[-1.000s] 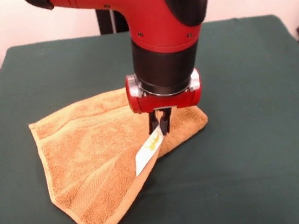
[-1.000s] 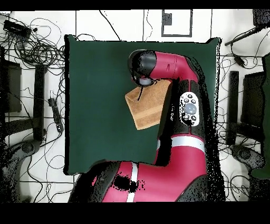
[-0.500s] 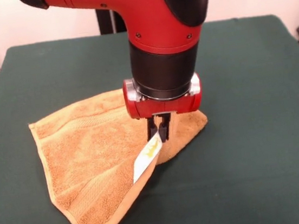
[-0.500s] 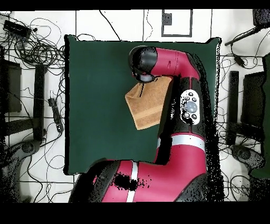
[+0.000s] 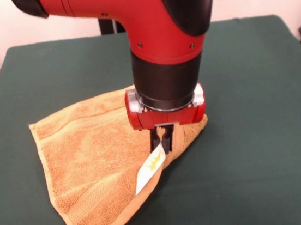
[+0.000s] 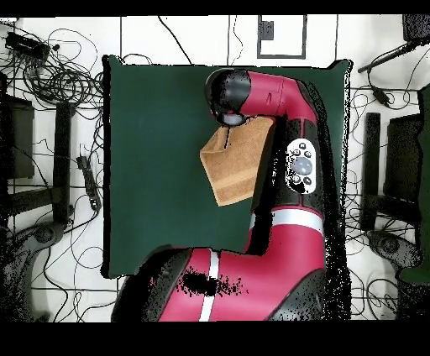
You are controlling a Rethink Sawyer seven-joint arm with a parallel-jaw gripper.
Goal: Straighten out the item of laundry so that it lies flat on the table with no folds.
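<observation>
The golden-tan towel [image 5: 89, 153] lies folded over on the dark green table [image 5: 263, 131], its left corner flat and a folded edge running down to the near edge of the front view. My gripper [image 5: 161, 143] is shut on the towel's raised corner, where the white tag [image 5: 148, 170] printed in yellow hangs down. In the overhead view the towel [image 6: 233, 168] shows as a folded tan patch beside the red arm [image 6: 285, 126], which hides the gripper.
Cables and stands [image 6: 50, 75] lie on the floor around the table [image 6: 151, 168] in the overhead view. Open green surface stretches to the right of the towel in the front view.
The gripper has moved toward the near side with the towel corner in it, dragging the fold along. The towel's lower edge now reaches farther down the front view.
</observation>
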